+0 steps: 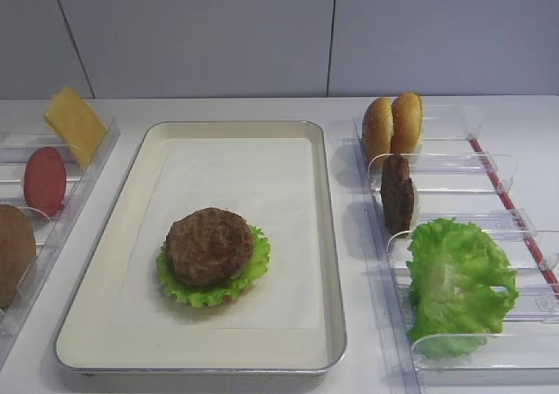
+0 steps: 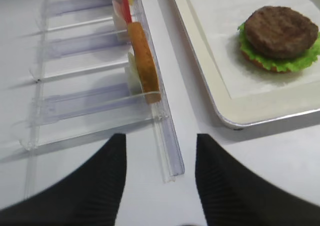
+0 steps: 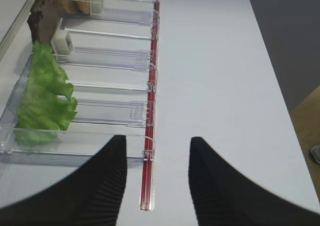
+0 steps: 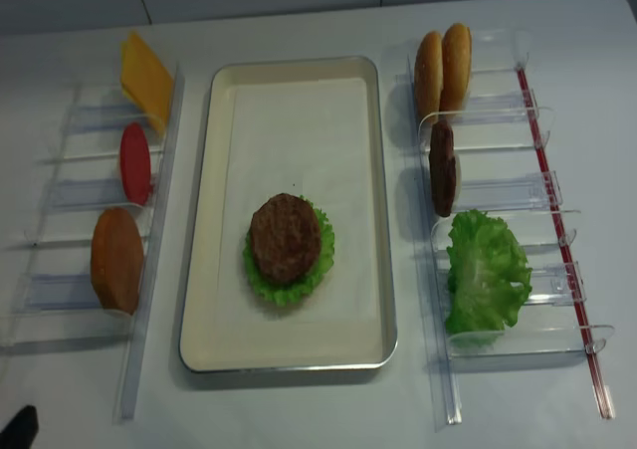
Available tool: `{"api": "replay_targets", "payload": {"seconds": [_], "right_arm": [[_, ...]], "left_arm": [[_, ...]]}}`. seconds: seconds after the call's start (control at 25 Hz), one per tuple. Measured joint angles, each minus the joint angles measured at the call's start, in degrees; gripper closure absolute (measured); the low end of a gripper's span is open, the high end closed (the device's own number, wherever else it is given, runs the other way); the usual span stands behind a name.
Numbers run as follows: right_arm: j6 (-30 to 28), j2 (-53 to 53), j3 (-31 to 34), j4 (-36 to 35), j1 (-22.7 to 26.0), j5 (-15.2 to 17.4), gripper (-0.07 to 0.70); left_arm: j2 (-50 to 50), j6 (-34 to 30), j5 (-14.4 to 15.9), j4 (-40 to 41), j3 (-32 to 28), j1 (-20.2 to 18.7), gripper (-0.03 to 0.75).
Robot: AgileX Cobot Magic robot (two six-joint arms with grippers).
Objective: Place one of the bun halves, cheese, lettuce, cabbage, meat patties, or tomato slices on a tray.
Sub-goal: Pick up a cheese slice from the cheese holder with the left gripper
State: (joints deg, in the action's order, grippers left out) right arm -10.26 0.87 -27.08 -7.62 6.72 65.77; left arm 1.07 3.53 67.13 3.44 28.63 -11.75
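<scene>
Standing on edge in the far slot of the rack left of the tray (image 4: 204,220), the cheese (image 4: 146,79) lies well ahead of the left gripper (image 2: 160,181), whose jaws are parted and empty, making it the nearer arm.

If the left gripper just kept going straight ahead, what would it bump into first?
Probably the clear plastic bin right ahead, and the bun half standing on edge in it. The left gripper is open and empty, pointing up along the bin's near edge. How high it rides is unclear, so it might pass over.
</scene>
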Motion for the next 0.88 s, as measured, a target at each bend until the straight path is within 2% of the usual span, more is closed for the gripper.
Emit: {"api": "replay_targets", "payload": {"seconds": [0.16,0.48,0.76,0.88], "right_arm": [[0.0,0.0,0.0,0.0,0.0,0.0,0.302],[0.27,0.0,0.0,0.0,0.0,0.0,0.302],[0.25,0.0,0.0,0.0,0.0,-0.1,0.302],[0.25,0.0,0.0,0.0,0.0,-0.1,0.302]], "left_arm": [[-6.55,2.31,-0.58,0.15,3.52,0.0,0.413],[-33.19,4.28,-0.73,0.84,13.04,0.0,0.413],[-54.27,4.73,-3.16,6.05,22.96,0.0,0.413],[-61.44,4.72,-3.78,6.58,27.89,1.89,0.413]]}}
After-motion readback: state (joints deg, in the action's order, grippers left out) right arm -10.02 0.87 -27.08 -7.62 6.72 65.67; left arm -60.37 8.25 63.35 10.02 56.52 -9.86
